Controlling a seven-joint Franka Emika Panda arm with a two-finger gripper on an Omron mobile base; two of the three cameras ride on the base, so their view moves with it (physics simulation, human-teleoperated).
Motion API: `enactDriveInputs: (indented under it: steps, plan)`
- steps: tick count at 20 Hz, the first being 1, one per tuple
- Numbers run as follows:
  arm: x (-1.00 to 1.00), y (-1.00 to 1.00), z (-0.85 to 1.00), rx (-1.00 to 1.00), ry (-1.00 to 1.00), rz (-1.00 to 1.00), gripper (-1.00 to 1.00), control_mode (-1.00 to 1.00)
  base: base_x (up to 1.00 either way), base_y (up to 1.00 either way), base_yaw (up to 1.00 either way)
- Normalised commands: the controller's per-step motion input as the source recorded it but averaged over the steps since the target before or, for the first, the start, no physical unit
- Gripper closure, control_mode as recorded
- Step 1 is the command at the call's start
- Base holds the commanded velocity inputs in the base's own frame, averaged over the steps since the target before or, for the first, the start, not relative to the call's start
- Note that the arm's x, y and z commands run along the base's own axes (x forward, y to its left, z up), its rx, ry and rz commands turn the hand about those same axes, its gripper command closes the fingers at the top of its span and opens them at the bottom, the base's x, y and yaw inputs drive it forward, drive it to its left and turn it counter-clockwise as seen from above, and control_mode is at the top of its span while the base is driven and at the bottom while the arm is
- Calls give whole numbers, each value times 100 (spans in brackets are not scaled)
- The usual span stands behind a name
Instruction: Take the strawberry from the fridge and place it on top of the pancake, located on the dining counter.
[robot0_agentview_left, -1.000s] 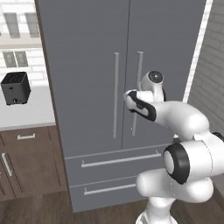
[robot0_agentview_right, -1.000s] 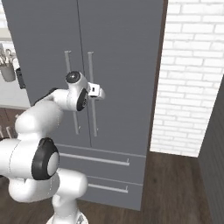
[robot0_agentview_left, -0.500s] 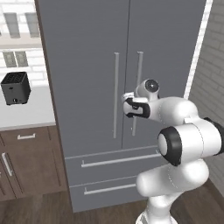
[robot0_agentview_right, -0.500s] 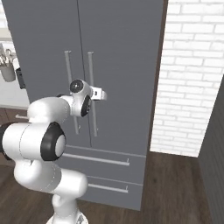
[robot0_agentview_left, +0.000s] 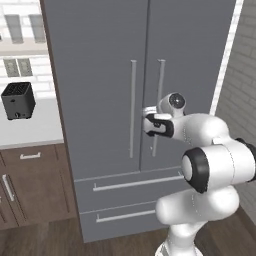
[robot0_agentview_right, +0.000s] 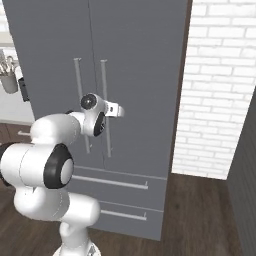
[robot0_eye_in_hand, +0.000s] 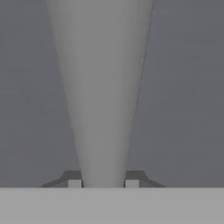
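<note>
Fridge (robot0_agentview_left: 100, 75): a tall grey two-door unit is seen straight ahead of the robot, the left door shut and the right door just starting to open, with two wide drawers stacked below them.
Gripper (robot0_eye_in_hand: 103, 183): closed on the right door's handle; in the hand view the pale bar is pinched between the two dark fingertips (robot0_eye_in_hand: 74, 179) and widens away from them up the picture.
Gripper in the base views: it is held level at the handle (robot0_agentview_left: 158, 105), at about mid-height of the bar, seen in the left base view at (robot0_agentview_left: 149, 120) and in the right base view at (robot0_agentview_right: 118, 110).
Handles: two slim vertical bars are set side by side at the seam between the doors; the left door's bar (robot0_agentview_left: 133, 107) is left untouched, just beside the gripped one.
Drawers: the upper drawer (robot0_agentview_left: 120, 186) and the lower drawer (robot0_agentview_left: 120, 216) are each fitted with a long horizontal pull, and both are shut.
Left of the fridge: a black toaster (robot0_agentview_left: 18, 100) is stood on a pale wall counter (robot0_agentview_left: 35, 131) above brown wooden cabinets (robot0_agentview_left: 30, 185).
Right of the fridge: a white brick wall (robot0_agentview_right: 220, 85) is met by a dark wood floor (robot0_agentview_right: 200, 215).
Far left in the right base view: a grey holder with utensils (robot0_agentview_right: 9, 77) is seen by the fridge's edge.
</note>
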Motion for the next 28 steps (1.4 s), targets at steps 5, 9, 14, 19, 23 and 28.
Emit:
enactDriveInputs:
  steps: [5,9,14,19,23,28]
  plan:
    - [-94,-43,12,0,0,-5,100,-100,0,0,0]
    - [-100,-40,0,0,3,-10,100,-100,0,0,0]
    - [-100,-5,11,0,13,-10,-100,-100,0,0,0]
    - [-100,44,68,-1,11,-2,-100,-100,0,0,0]
    - [-100,78,69,-7,24,0,-100,-100,0,0,0]
    - [-87,88,42,-10,24,0,-100,-100,0,0,0]
